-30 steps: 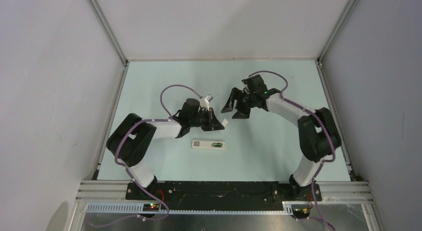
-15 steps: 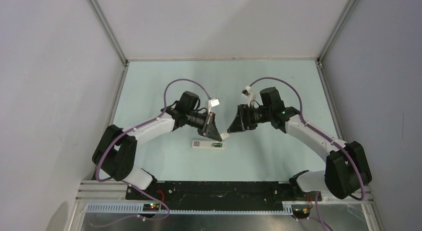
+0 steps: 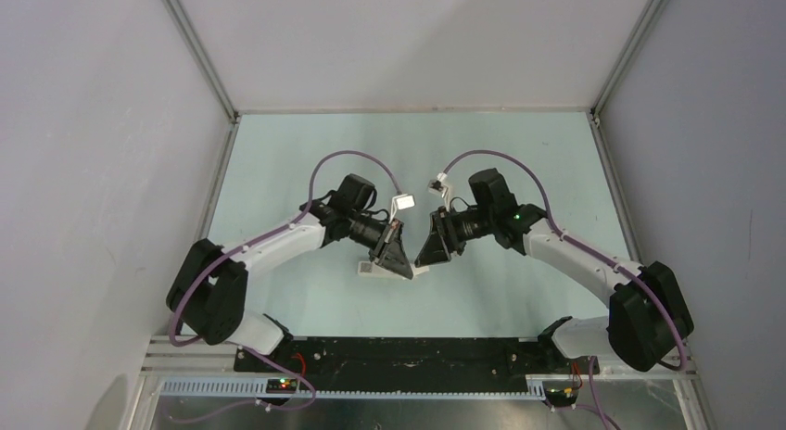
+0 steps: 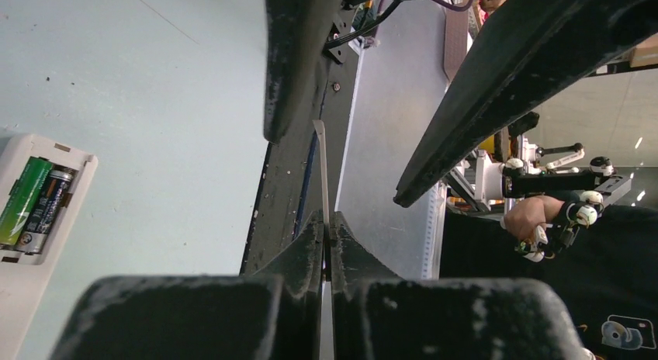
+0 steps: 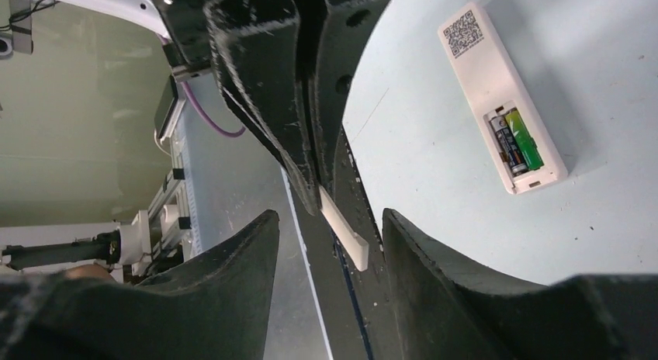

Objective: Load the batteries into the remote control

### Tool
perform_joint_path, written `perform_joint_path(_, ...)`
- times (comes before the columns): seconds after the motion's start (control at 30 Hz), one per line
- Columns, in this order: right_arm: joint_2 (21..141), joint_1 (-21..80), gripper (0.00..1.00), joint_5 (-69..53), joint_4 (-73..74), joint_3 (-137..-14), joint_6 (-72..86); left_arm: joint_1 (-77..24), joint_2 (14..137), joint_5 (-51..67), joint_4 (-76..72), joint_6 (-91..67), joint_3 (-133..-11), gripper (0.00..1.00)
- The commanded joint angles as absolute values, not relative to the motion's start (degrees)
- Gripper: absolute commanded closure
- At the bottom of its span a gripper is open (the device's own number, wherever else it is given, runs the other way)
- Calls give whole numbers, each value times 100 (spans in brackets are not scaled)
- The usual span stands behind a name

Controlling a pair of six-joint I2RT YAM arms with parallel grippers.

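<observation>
Cover (image 5: 343, 226) tight in left jaws; right apart

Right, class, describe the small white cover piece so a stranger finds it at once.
On the pale green table, find the white remote control. Above it, the left pincer pinches the battery cover: a thin, plain white slat, smaller than the remote.

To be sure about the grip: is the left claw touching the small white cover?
Touching. The left wrist view shows the left claw shut on the white cover, with its thin edge pinched between both fingers.
</observation>
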State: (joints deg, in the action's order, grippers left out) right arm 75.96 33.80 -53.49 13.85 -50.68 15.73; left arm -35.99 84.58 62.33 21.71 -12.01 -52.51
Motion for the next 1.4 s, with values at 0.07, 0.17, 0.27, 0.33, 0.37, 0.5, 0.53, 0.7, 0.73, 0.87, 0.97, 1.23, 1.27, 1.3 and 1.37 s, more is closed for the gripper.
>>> perform_joint_path(0.07,7389,3344,38,-5639,1381,-4935,1413,-3607,8204,6441,2194,-1019,-5473,96)
perform_joint_path(0.17,7457,3184,39,-5959,1163,-4891,1679,-3607,8185,6437,2192,-1007,-5489,97)
perform_joint_path(0.27,7556,3110,47,-6133,1103,-4887,1736,-3605,8157,6402,2205,-982,-5556,98)
perform_joint_path(0.33,7591,3110,52,-6150,1095,-4887,1751,-3598,8155,6373,2204,-976,-5595,98)
perform_joint_path(0.37,7606,3111,53,-6151,1063,-4887,1763,-3602,8160,6368,2200,-976,-5629,98)
perform_joint_path(0.5,7721,3111,59,-6192,913,-4887,1865,-3587,8191,6382,2205,-965,-5691,98)
perform_joint_path(0.53,7753,3120,59,-6200,887,-4887,1882,-3587,8202,6386,2203,-966,-5697,98)
perform_joint_path(0.7,7815,3102,83,-6238,556,-4812,2176,-3537,8176,6396,2202,-962,-5680,98)
perform_joint_path(0.73,7825,3058,87,-6288,372,-4784,2317,-3510,8157,6393,2201,-955,-5679,97)
perform_joint_path(0.87,7795,3023,100,-6330,151,-4713,2527,-3395,8011,6222,2205,-943,-5624,67)
perform_joint_path(0.97,7723,2996,100,-6335,114,-4711,2606,-3326,7760,5777,2203,-870,-5621,38)
perform_joint_path(1.23,7640,2549,100,-5814,600,-4493,2732,-3192,6631,3013,2167,518,-5203,32)
perform_joint_path(1.27,7643,2514,100,-5781,671,-4470,2742,-3191,6572,2843,2165,742,-5045,31)
perform_joint_path(1.3,7657,2465,100,-5715,705,-4424,2753,-3191,6453,2837,2154,1297,-4953,30)
perform_joint_path(1.37,7668,2435,100,-5656,774,-4380,2775,-3228,6291,2939,2144,2354,-4648,24)
